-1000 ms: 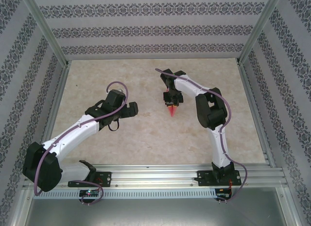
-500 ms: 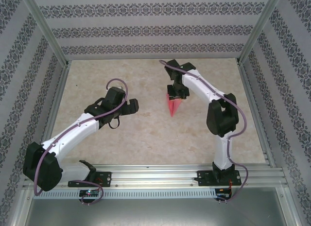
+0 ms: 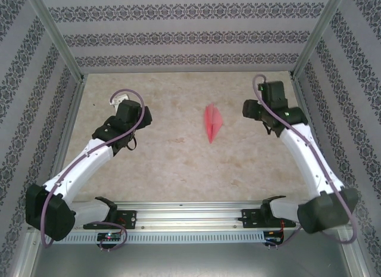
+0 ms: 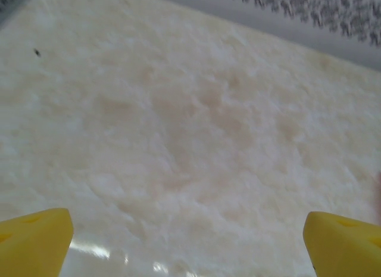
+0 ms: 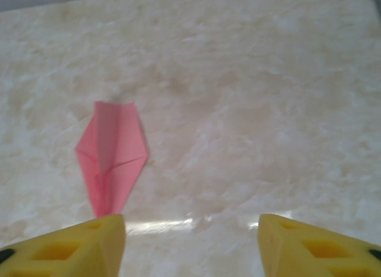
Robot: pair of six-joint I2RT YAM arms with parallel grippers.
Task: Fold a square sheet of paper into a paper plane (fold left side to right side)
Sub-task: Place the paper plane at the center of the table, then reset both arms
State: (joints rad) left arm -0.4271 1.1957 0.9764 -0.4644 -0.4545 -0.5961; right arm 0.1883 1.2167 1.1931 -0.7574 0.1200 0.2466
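Yellow pads [image 5: 89, 247] of your right pincer [image 5: 187, 232] stand well apart at the bottom of the right wrist view. The jaws are open and have hold of nothing, with pale marbled table [image 5: 268, 110] between them. Ahead of the pincer and to its left, the paper plane [image 5: 113, 158] lies flat on that table. It is a slim pink-red dart with creased layers running down its middle. Its pointed tip comes down to the upper edge of the left-hand pad in that view, and its blunter end points away.

From above, you see the plane a little right of the table's middle, point toward the near edge. The right pincer hangs off to its right, apart from it, with bare table in the gap.

Your left pincer [image 4: 187, 229] is spread wide as well, its yellow pads sitting in the two lower corners of the left wrist view. It grips nothing and looks onto plain table carrying one small dark speck [image 4: 37, 52]. In the top view this arm is well apart from the plane, on its left.

Further out, patterned wall panels [image 3: 190, 33] close the table in on three sides, with metal frame posts [image 3: 56, 36] at the corners. A purple cable [image 3: 127, 92] loops along each arm, and an aluminium rail [image 3: 190, 211] at the near edge carries both bases.
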